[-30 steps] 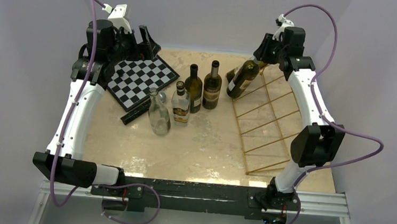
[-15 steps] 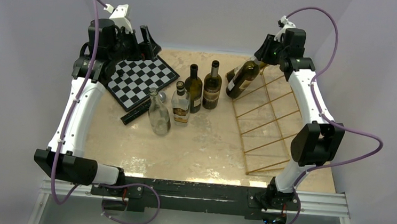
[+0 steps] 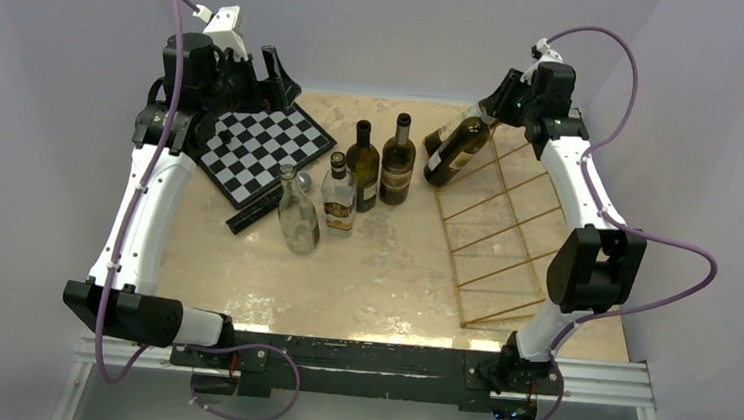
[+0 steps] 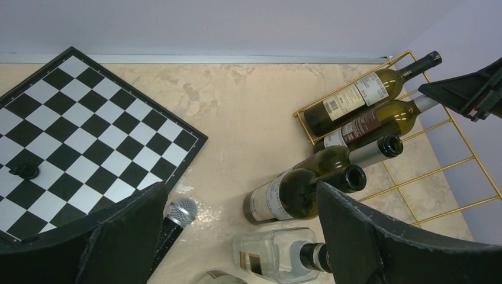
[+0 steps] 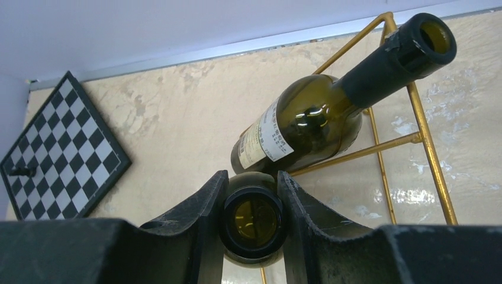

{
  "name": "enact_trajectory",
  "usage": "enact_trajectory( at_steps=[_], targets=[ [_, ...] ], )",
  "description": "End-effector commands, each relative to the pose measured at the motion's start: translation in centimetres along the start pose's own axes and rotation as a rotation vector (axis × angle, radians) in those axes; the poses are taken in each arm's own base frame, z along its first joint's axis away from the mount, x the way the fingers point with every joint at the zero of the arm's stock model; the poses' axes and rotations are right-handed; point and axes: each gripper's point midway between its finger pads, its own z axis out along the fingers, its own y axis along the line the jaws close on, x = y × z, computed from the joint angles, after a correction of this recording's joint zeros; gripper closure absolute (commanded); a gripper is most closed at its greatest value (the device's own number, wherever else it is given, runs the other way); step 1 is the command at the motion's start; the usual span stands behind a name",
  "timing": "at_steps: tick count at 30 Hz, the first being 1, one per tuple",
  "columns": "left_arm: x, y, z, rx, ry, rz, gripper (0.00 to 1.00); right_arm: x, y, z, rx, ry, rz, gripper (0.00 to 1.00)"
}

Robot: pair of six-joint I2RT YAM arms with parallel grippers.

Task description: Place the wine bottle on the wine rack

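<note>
The right gripper (image 5: 253,177) is partly closed around the neck of the wine bottle (image 3: 458,149), one finger on each side just below the open mouth. The bottle slants over the far end of the rack (image 5: 429,148), its base low at the rack's left edge and its neck raised toward the right. It sits just near of a second bottle (image 5: 308,127), which lies in the farthest slot. Whether the held bottle already rests on the rods cannot be told.

The left gripper (image 4: 240,192) hangs over the far left of the table (image 3: 392,282) by the chessboard (image 3: 257,151), its fingers spread wide with nothing between them. Four more bottles (image 3: 362,164) stand in the middle of the table.
</note>
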Motion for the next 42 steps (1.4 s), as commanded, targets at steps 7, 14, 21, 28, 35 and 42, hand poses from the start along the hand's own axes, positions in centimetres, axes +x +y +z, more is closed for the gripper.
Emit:
enact_trajectory(
  at_steps=[7,14,21,28,35,42],
  targets=[
    [-1.6,-0.4,-0.5,0.007,-0.047,0.028,0.01,0.9,-0.2,0.2,0.015,-0.02,0.094,0.88],
    [-1.2,-0.1,-0.4,-0.006,-0.037,0.025,0.01,3.4,-2.7,-0.3,0.165,0.026,0.228,0.85],
    [-0.8,0.0,-0.2,-0.005,-0.029,0.021,0.01,5.9,-5.1,-1.2,0.324,0.075,0.337,0.75],
    [-0.7,0.2,-0.1,-0.008,-0.024,0.021,0.01,7.7,-5.7,-1.4,0.4,0.141,0.442,0.69],
    [-0.4,0.3,-0.1,-0.012,-0.02,0.021,0.01,8.5,-4.7,-1.1,0.361,0.182,0.489,0.46],
    [-0.5,0.4,-0.3,-0.022,-0.025,0.029,0.01,7.2,-3.5,-1.9,0.323,0.181,0.496,0.27]
  ],
)
